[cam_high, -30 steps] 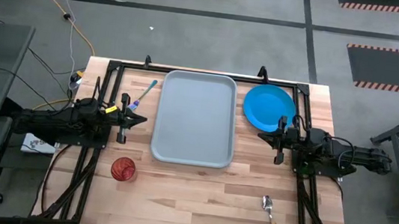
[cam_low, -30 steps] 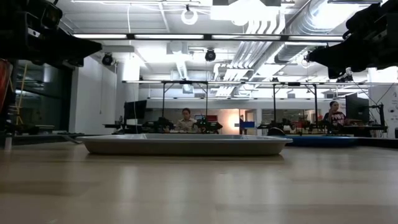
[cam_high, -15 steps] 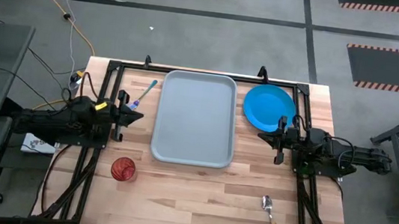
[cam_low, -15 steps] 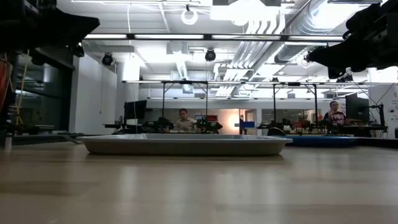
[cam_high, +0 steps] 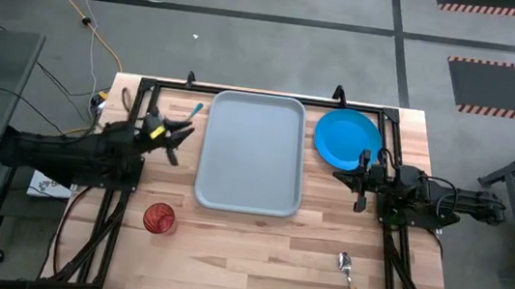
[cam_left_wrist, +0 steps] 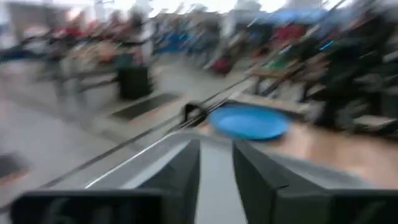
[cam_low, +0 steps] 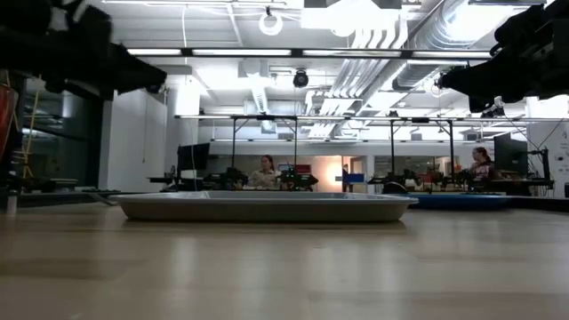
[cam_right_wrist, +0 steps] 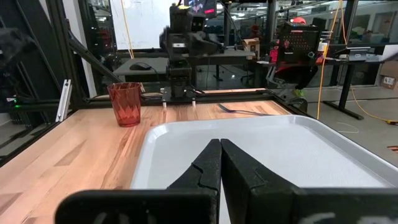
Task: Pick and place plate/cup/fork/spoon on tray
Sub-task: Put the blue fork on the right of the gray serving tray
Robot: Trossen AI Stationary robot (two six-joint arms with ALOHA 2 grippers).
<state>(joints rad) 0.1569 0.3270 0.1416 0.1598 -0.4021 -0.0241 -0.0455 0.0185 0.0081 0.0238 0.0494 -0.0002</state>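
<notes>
The light-grey tray (cam_high: 252, 152) lies mid-table, toward the far edge. The blue plate (cam_high: 347, 138) lies flat to its right. The fork (cam_high: 194, 111) lies left of the tray, its head hidden under my left gripper (cam_high: 183, 134). That gripper hovers there with a narrow gap between its fingers (cam_left_wrist: 186, 177) and holds nothing. The red cup (cam_high: 159, 218) stands upright at the near left. The spoon (cam_high: 351, 277) lies at the near right. My right gripper (cam_high: 339, 176) is shut and empty, just right of the tray and near the plate.
Black frame rails (cam_high: 136, 102) run along the table's left, right and far sides. The right wrist view shows the cup (cam_right_wrist: 125, 103), the fork (cam_right_wrist: 239, 111) and the left arm (cam_right_wrist: 186, 31) beyond the tray (cam_right_wrist: 298, 149). People sit in the room behind.
My left gripper has swung toward the table's far edge and turned to point at the far right. It now stands over the fork's head. My right arm has kept still, and no object has moved.
</notes>
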